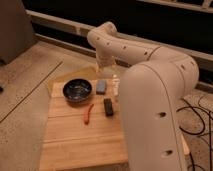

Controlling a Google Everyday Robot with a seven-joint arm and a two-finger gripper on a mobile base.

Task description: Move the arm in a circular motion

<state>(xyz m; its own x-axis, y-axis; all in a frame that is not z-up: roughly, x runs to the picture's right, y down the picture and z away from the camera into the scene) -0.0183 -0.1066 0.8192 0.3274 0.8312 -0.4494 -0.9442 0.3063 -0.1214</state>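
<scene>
The arm is large and cream-white and fills the right half of the camera view. It rises from the lower right, bends at an elbow at the top centre, and points down toward the far edge of the wooden table. The gripper is at its lower end, just beyond a grey-blue sponge and clear of the arm's big segment.
On the table are a dark bowl, a black block and a red chili pepper. Black cables lie on the speckled floor at right. A dark wall with a rail runs along the back.
</scene>
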